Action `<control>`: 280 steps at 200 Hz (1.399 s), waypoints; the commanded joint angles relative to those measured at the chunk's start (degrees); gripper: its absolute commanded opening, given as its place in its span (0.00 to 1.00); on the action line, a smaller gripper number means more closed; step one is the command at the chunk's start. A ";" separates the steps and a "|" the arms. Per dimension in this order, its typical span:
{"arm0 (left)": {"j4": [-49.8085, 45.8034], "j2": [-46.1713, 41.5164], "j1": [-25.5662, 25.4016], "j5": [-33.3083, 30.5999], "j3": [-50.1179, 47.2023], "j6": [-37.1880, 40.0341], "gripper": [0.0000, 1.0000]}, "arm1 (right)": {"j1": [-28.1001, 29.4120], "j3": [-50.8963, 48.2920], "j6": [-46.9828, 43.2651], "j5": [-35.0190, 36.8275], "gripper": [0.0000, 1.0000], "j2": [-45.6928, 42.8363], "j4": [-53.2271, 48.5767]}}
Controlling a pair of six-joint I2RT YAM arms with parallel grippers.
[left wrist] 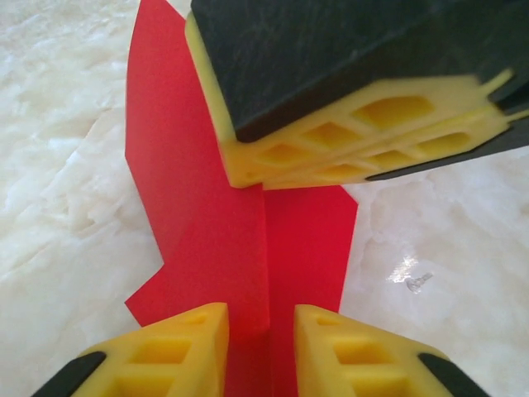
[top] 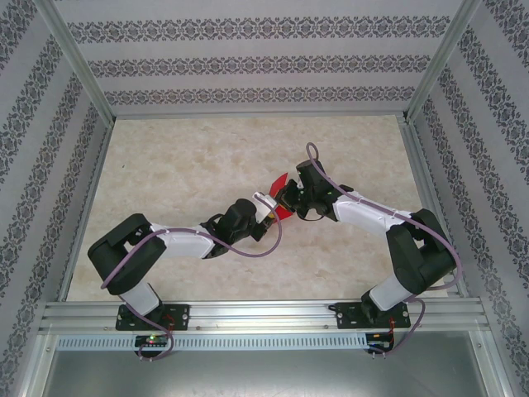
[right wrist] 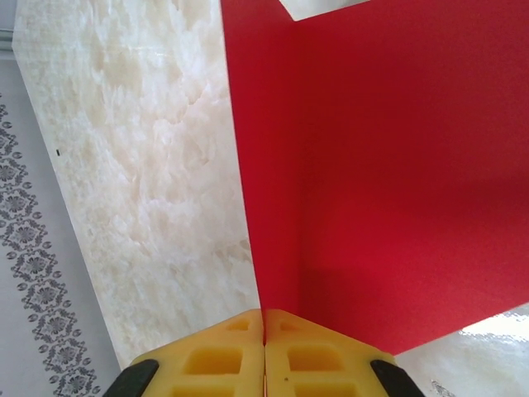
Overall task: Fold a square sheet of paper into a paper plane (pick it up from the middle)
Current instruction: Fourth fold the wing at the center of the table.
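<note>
The red paper [top: 281,182] is held up off the marble table between both grippers, folded along a centre crease with flaps angled out. In the right wrist view my right gripper [right wrist: 264,318] is shut on the folded edge of the paper [right wrist: 397,165]. In the left wrist view my left gripper [left wrist: 261,331] stands open, its yellow fingers [left wrist: 178,347] astride the raised crease of the paper [left wrist: 207,215] with a gap on each side. The right gripper's fingers [left wrist: 355,141] pinch the paper near its middle there. Seen from above, the left gripper [top: 269,203] and right gripper [top: 287,197] meet mid-table.
The marble tabletop [top: 190,157] spreads out around the arms. Patterned walls and aluminium frame posts [top: 83,74] close it in at the back and both sides. A metal rail [top: 264,314] carrying the arm bases runs along the near edge.
</note>
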 commanded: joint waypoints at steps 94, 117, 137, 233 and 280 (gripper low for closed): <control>2.19 1.83 -0.65 -0.33 -0.47 3.14 0.19 | -3.46 0.14 -0.33 -5.58 0.38 2.60 -1.29; 2.04 1.94 -0.65 -0.06 -0.50 3.22 0.19 | -3.43 2.18 -1.34 -6.82 0.37 4.49 -3.35; 1.83 2.18 -0.65 0.26 -0.38 3.23 0.20 | -3.42 2.89 -1.48 -7.61 0.28 5.56 -3.96; 1.94 5.51 -0.82 3.30 1.53 3.04 0.22 | -4.40 3.07 -1.27 -8.61 0.12 4.48 -5.20; 1.10 6.35 -0.80 6.02 2.28 0.57 0.11 | -6.28 2.00 -5.71 -7.50 0.37 1.70 -6.10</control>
